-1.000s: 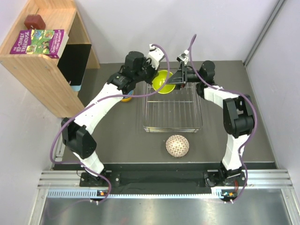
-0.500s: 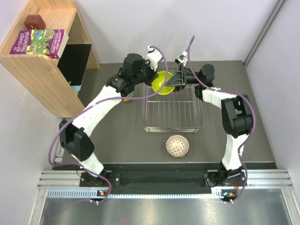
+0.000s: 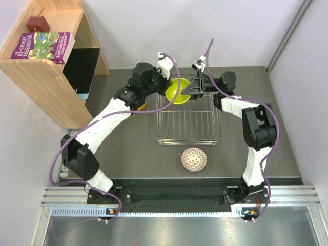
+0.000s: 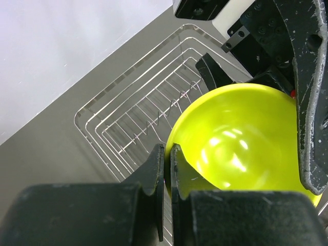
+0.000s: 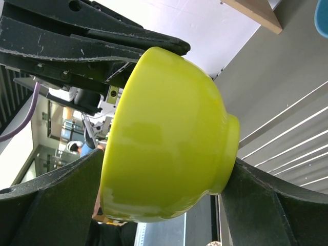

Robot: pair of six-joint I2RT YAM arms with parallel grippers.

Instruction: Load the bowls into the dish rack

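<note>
Handoff, I'd guess: left gripper (image 4: 167,154) pinches the yellow-green bowl (image 4: 241,138) by its rim while right gripper (image 5: 168,159) straddles it, still open, above the dish rack (image 4: 118,123).

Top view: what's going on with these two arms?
The left arm holds the yellow-green bowl over the far end of the dish rack. The left end effector pinches its rim; the right end effector straddles it, still open, from rim to foot. It looks like a handover. The patterned bowl lies upside down outside the rack.
</note>
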